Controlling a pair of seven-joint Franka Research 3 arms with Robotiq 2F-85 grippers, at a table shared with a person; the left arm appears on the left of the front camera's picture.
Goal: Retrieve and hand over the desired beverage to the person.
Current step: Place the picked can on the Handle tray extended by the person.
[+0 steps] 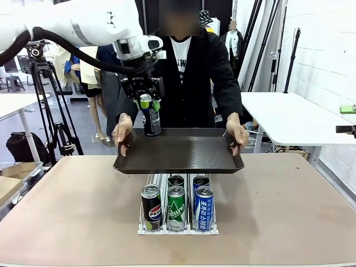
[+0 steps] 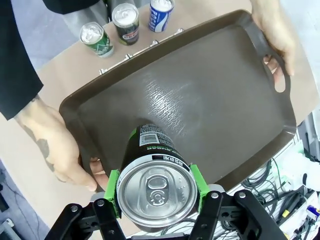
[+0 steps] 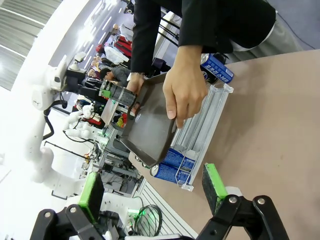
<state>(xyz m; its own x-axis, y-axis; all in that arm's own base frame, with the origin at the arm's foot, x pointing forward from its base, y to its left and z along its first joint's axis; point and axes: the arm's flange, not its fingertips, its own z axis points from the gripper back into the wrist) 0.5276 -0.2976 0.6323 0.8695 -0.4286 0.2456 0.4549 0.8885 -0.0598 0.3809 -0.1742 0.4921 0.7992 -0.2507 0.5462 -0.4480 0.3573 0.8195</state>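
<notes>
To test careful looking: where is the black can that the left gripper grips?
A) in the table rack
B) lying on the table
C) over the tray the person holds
C: the left gripper clamps the black can upright over the tray in the person's hands.

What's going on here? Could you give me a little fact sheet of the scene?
Left gripper: shut on a black can, upright over the tray
Tray: dark, held above the table by the person's hands, one at each end
Right gripper: open, holding nothing
Rack: on the table, five cans showing in three lanes
</notes>
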